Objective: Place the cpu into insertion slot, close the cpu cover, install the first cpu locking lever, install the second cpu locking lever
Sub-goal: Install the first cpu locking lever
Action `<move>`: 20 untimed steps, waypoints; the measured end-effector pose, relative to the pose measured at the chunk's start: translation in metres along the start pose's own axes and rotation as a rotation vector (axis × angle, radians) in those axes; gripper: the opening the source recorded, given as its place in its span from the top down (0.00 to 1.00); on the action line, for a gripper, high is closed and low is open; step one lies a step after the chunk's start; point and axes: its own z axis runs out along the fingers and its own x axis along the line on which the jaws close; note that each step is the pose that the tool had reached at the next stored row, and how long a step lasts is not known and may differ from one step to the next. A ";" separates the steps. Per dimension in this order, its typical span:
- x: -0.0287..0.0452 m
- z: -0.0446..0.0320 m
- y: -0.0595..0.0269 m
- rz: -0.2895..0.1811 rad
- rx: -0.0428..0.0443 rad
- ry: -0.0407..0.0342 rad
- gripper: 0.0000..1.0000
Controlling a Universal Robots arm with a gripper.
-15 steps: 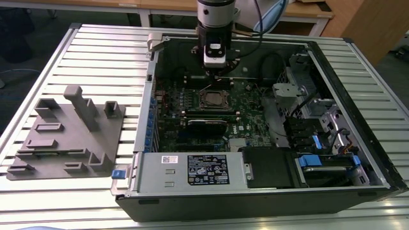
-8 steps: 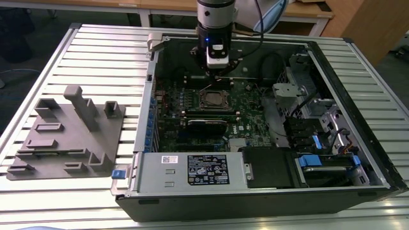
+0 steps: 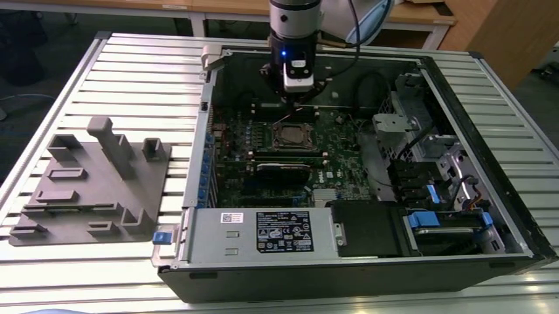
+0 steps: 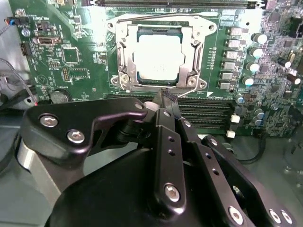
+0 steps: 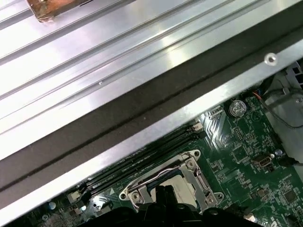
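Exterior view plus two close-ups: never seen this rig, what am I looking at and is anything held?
The exterior view shows one robot arm reaching down into an open computer case that lies on a slatted metal table. A grey fixture block sits on the table at that view's left. The other two pictures come from cameras riding on the arm's wrist. In the second wrist view the arm's hand, fingers closed together with nothing between them, sits at the edge of the insertion slot on the green motherboard. The cpu already lies in the slot, with the cpu cover framing it.
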 end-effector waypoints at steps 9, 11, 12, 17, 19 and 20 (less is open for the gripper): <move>0.0007 0.0079 -0.0003 -0.142 -0.0130 0.0061 0.89; 0.0007 0.0086 -0.0004 -0.165 -0.0202 0.0088 0.89; 0.0008 0.0089 -0.0004 -0.173 -0.0257 0.0110 0.89; 0.0008 0.0096 -0.0004 -0.183 -0.0771 0.0337 0.89; 0.0009 0.0100 -0.0005 -0.182 -0.0801 0.0344 0.89; 0.0010 0.0105 -0.0008 -0.182 -0.0818 0.0345 0.89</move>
